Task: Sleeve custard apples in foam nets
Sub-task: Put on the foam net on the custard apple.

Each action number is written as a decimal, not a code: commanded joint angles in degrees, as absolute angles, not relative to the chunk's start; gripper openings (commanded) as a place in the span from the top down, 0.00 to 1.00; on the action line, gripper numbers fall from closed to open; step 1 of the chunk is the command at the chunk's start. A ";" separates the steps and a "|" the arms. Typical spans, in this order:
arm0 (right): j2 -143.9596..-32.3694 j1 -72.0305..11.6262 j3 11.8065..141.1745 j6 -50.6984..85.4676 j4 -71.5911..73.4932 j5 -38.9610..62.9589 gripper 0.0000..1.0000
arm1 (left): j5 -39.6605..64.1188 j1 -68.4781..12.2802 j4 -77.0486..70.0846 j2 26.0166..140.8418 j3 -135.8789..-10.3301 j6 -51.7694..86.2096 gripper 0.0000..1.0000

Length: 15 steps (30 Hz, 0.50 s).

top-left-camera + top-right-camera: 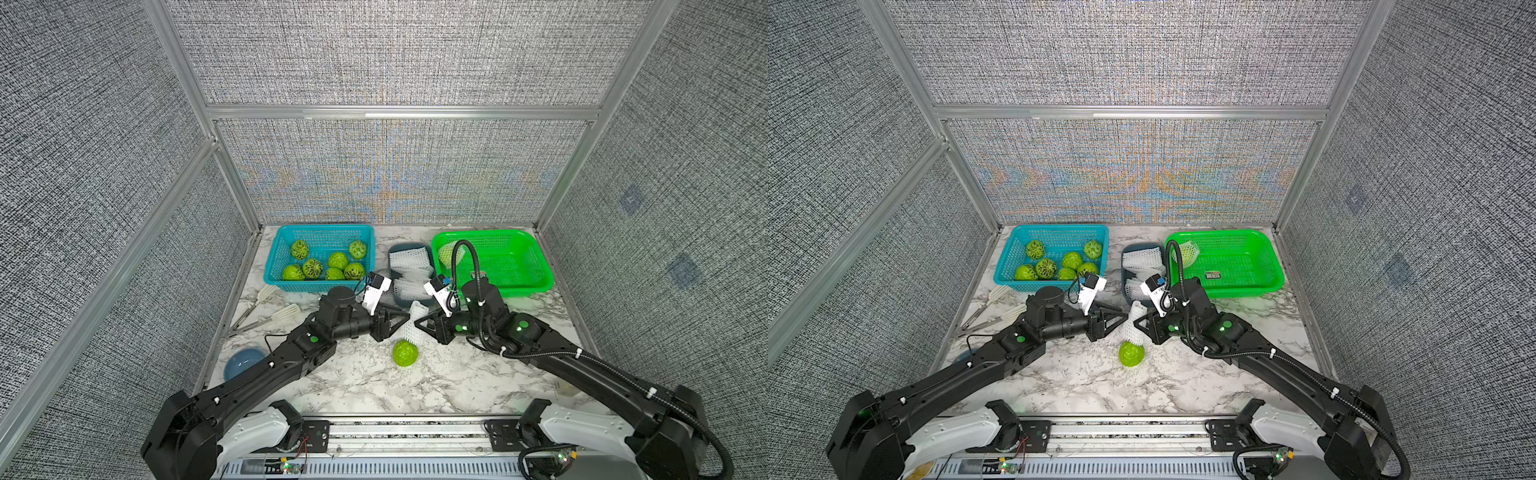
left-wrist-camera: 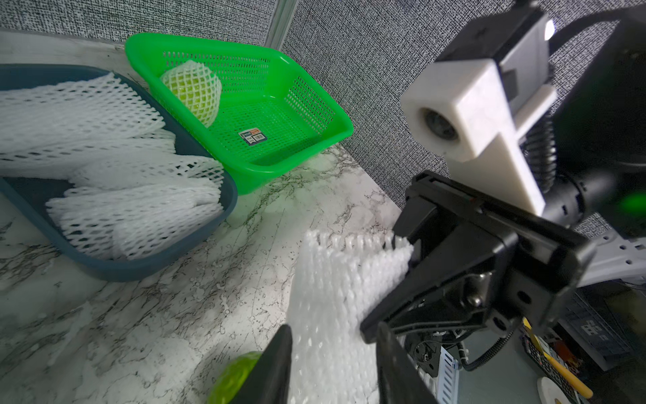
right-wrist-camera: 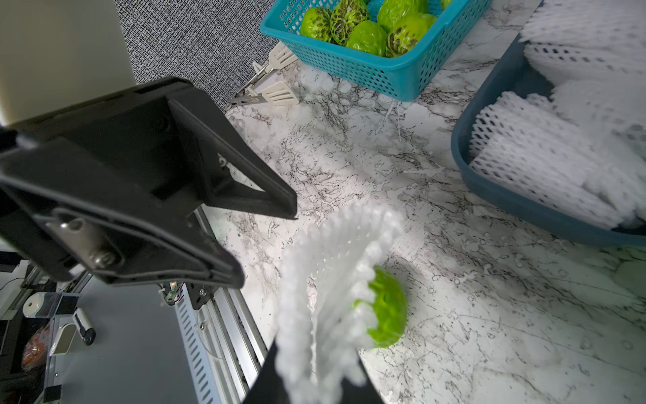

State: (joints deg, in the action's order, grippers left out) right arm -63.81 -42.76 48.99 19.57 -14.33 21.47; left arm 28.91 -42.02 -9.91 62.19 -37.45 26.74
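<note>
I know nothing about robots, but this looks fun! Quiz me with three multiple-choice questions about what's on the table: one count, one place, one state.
1. Bare custard apples in the blue basket: A seven, B two, C fifteen.
2. The netted fruit lies in: A the blue basket, B the green basket, C neither basket.
3. The right gripper is: A open and empty, B shut on a bare fruit, C shut on a foam net.
Answers: 1 A, seven show in both top views. 2 B, it sits alone there. 3 C, it pinches the net's edge.
</note>
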 commanded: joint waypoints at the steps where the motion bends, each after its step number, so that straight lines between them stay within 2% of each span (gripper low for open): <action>1: -63.22 -42.74 48.68 19.34 -14.25 21.82 0.81 | 30.85 -42.07 -7.81 60.99 -36.50 25.09 0.53; 6: -62.86 -42.80 48.48 19.71 -12.79 25.02 0.81 | 34.20 -42.09 -9.76 59.43 -33.89 24.65 0.46; 15: -63.45 -42.80 48.51 20.48 -11.48 27.60 0.81 | 36.25 -42.06 -12.05 61.30 -34.01 23.80 0.48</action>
